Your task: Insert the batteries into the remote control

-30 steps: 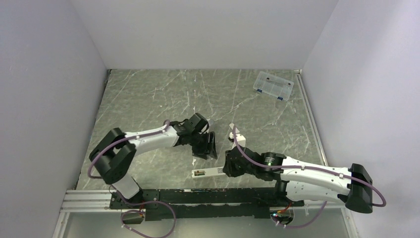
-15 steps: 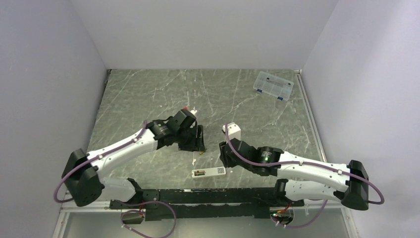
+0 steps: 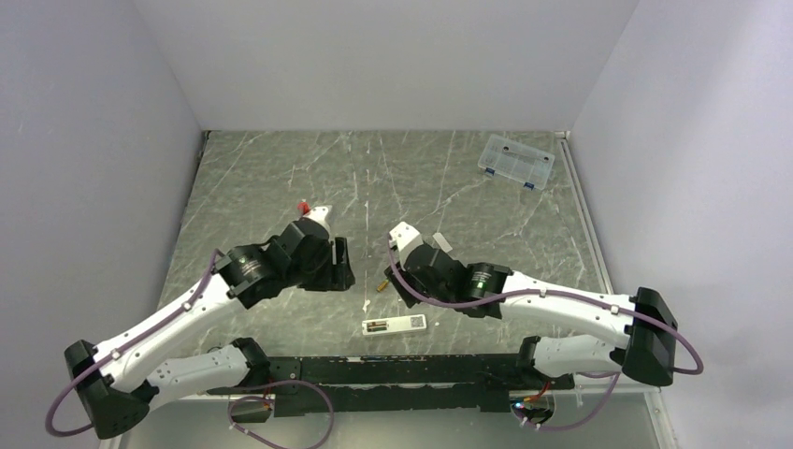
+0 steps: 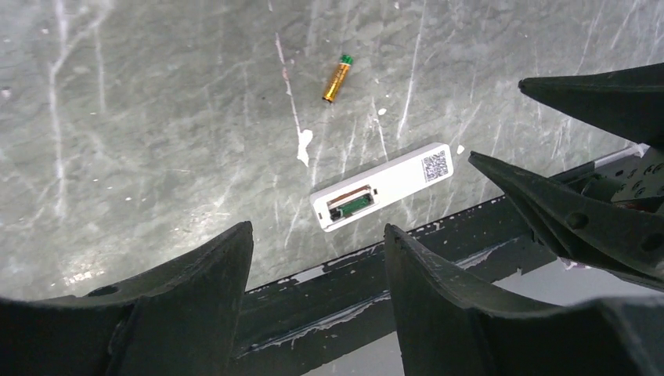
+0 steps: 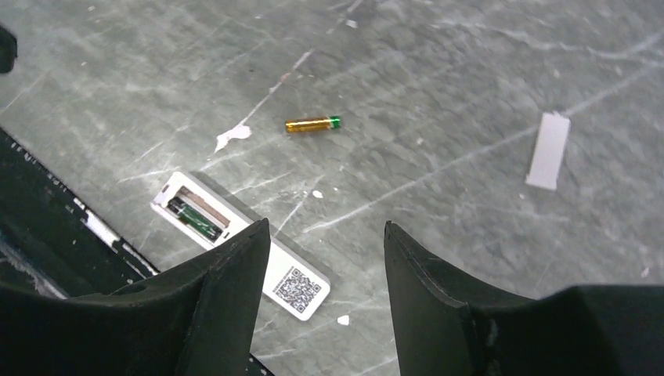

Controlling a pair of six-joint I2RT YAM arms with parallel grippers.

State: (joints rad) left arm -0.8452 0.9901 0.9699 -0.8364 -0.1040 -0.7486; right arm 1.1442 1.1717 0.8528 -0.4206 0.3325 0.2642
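The white remote control point(image 3: 394, 325) lies recess up near the front edge of the table. A dark green battery point(image 5: 193, 218) sits in its recess point(image 4: 354, 205). The gold battery point(image 3: 381, 283) lies loose on the table just behind the remote point(image 4: 382, 186); it shows as a gold cylinder point(image 4: 337, 77) with a green tip point(image 5: 312, 124). My left gripper point(image 3: 338, 265) hovers left of it, open and empty point(image 4: 317, 229). My right gripper point(image 3: 396, 282) hangs above the remote's coded end point(image 5: 296, 290), open, with nothing between its fingers point(image 5: 326, 225).
A flat white cover piece point(image 5: 547, 150) lies on the table right of the gold battery. A clear compartment box point(image 3: 515, 161) stands at the back right. The black mounting rail point(image 3: 393, 369) runs along the near edge, just in front of the remote.
My right gripper has let go of the remote's right end, opened, and lifted back and to the left. My left arm has drawn back to the left. The remote has stayed put.
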